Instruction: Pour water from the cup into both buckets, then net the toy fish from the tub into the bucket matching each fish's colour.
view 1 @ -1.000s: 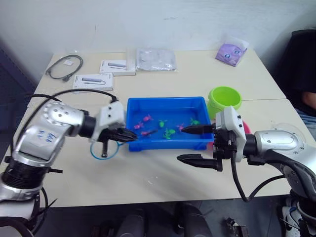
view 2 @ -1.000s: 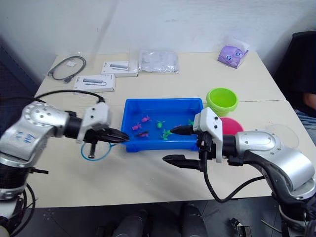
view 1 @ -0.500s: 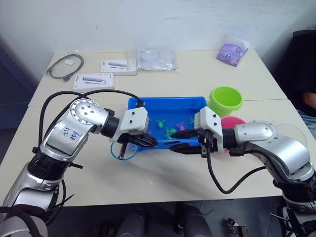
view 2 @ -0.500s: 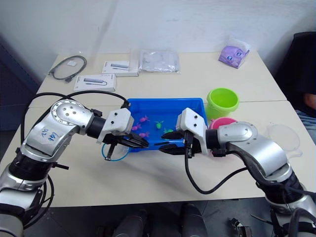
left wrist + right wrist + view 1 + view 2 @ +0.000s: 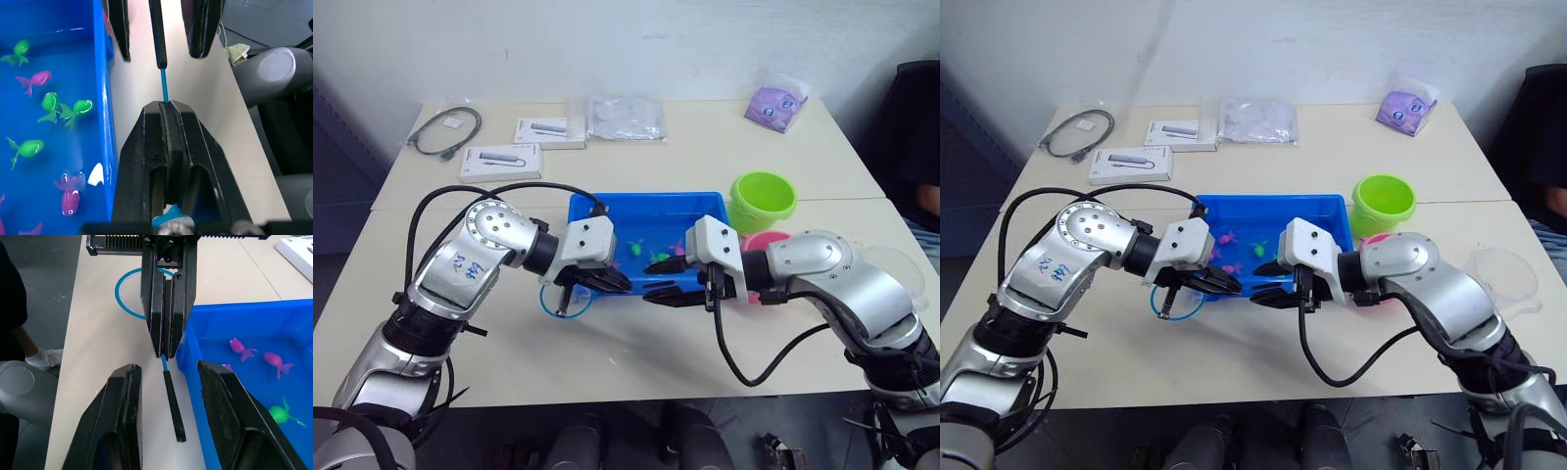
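Net (image 5: 558, 297): light-blue hoop lies over the table just outside the near-left corner of the tub (image 5: 641, 208), behind the left gripper (image 5: 1224, 284). That gripper's two fingers are pressed together on the thin blue stem of the handle; the dark stick end (image 5: 173, 404) projects past the fingertips toward the right arm.

Right gripper (image 5: 171, 418): fingers partly open and closing, one on each side of the dark stick, gripping nothing. In the right wrist view the stick runs straight down the gap between them without touching either; its free end reaches well past the fingertips toward the palm.

Step in hand, as I read it: handing the net from left to right, alongside the near wall of the tub.

To do it well:
- Right fingers should advance along the stick so the pads cover the thick dark section, not the thin blue stem.
- Keep the stick centred in the gap before closing, or it may be pushed sideways and tilt the hoop.
- Left should let go only once the right grip is firm.

Toy fish (image 5: 49, 102), pink and green, lie scattered in the tub's water, just beyond the fingertips. Green bucket (image 5: 762, 199) and pink bucket (image 5: 766, 241) sit past the tub's right end, behind the right arm. Clear cup (image 5: 1503, 274) stands well apart near the right table edge.
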Available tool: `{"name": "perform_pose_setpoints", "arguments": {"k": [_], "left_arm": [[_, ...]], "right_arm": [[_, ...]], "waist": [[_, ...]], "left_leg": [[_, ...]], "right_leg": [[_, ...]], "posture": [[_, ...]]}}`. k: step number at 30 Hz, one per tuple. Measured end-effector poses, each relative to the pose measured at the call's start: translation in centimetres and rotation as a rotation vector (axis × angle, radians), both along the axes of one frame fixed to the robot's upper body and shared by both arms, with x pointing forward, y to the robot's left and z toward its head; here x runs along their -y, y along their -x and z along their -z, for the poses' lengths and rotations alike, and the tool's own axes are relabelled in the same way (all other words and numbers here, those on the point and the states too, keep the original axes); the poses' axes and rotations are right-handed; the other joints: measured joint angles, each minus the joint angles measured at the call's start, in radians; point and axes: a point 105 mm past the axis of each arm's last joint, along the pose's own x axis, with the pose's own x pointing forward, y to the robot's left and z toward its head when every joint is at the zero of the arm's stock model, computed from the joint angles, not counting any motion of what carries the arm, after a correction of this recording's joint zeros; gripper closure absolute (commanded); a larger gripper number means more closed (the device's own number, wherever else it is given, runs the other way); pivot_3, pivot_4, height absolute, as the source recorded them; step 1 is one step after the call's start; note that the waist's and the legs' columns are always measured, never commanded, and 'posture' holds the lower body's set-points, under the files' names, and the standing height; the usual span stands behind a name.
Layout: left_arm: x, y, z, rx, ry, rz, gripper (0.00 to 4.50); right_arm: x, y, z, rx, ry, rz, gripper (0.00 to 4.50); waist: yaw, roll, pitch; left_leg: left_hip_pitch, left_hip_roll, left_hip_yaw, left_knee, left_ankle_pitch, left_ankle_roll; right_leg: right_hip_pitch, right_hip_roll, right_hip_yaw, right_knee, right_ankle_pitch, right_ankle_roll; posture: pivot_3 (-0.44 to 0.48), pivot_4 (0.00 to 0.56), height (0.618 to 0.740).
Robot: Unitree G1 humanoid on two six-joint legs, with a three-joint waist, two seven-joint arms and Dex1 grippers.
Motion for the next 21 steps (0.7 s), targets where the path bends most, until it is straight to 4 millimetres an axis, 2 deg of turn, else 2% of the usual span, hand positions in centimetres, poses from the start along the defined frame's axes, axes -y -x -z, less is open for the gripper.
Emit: {"name": "perform_pose_setpoints", "arguments": {"k": [1, 3, 9, 13, 15, 16, 19, 20, 21], "left_arm": [[0.0, 0.0, 0.0, 0.004, 0.001, 0.003, 4.5], [0.2, 0.0, -0.1, 0.009, 0.005, 0.006, 4.5], [0.4, -0.3, 0.0, -0.021, 0.021, -0.013, 4.5], [0.6, -0.7, -0.6, -0.063, 0.077, -0.048, 3.07], [0.4, -0.8, -2.0, -0.088, 0.147, -0.07, 2.01], [0.1, -0.8, -2.9, -0.106, 0.2, -0.079, 1.67], [-2.1, -0.7, -6.1, -0.104, 0.396, -0.103, 0.34], [-3.2, -0.7, -6.3, -0.093, 0.425, -0.135, 0.01], [-4.2, -0.8, -6.0, -0.096, 0.439, -0.173, 0.01]], "right_arm": [[0.0, 0.0, 0.0, 0.003, 0.003, 0.002, 3.34], [0.1, -0.1, 0.2, 0.004, 0.014, 0.002, 4.42], [0.4, -0.2, 0.2, 0.012, 0.03, 0.003, 4.42], [0.7, -0.1, 0.5, 0.003, 0.038, 0.018, 4.5], [1.2, 0.0, 0.6, -0.003, 0.032, 0.039, 4.5], [1.6, 0.1, 0.4, -0.001, 0.028, 0.057, 4.5], [4.9, -0.9, -1.6, 0.078, 0.017, 0.203, 4.5], [6.2, -1.4, -2.2, 0.114, 0.029, 0.264, 4.5], [7.6, -1.8, -2.7, 0.144, 0.046, 0.321, 4.5]], "waist": [[0.0, 0.0, 0.0], [0.0, 0.0, 0.0], [0.0, 0.0, 0.0], [0.0, 0.0, 0.0], [0.0, 0.0, 0.0], [0.0, 0.0, 0.0], [0.0, 0.0, 0.0], [0.0, 0.0, 0.0], [-0.001, 0.0, 0.0]], "left_leg": [[0.0, 0.0, 0.0, 0.0, 0.0, 0.0], [0.0, 0.0, 0.0, 0.0, 0.0, 0.0], [0.0, 0.0, 0.0, 0.001, 0.0, 0.0], [0.0, 0.0, 0.0, 0.001, 0.0, 0.0], [-0.001, 0.0, -0.001, 0.001, 0.0, 0.0], [-0.001, 0.0, -0.001, 0.002, 0.0, 0.0], [-0.001, 0.0, -0.001, 0.002, 0.0, 0.0], [0.0, 0.0, -0.001, 0.002, 0.0, 0.0], [0.001, 0.0, 0.0, 0.001, 0.0, 0.0]], "right_leg": [[0.0, 0.0, 0.0, 0.0, 0.0, 0.0], [0.0, 0.0, -0.001, 0.0, 0.0, 0.0], [0.0, 0.0, -0.002, 0.001, 0.0, 0.0], [0.0, 0.0, -0.003, 0.001, 0.0, 0.0], [0.0, 0.0, -0.003, 0.001, 0.0, 0.0], [0.0, 0.0, -0.003, 0.001, 0.0, 0.0], [0.0, -0.001, -0.003, 0.001, 0.0, 0.0], [0.0, -0.001, -0.003, 0.001, 0.0, 0.0], [0.0, -0.001, -0.003, 0.001, 0.0, 0.0]], "posture": [[0.0, 0.15, 0.735], [0.0, 0.15, 0.735], [0.0, 0.15, 0.735], [0.0, 0.15, 0.735], [0.0, 0.15, 0.735], [0.0, 0.15, 0.735], [0.0, 0.15, 0.735], [0.0, 0.15, 0.735], [0.0, 0.15, 0.735]]}}
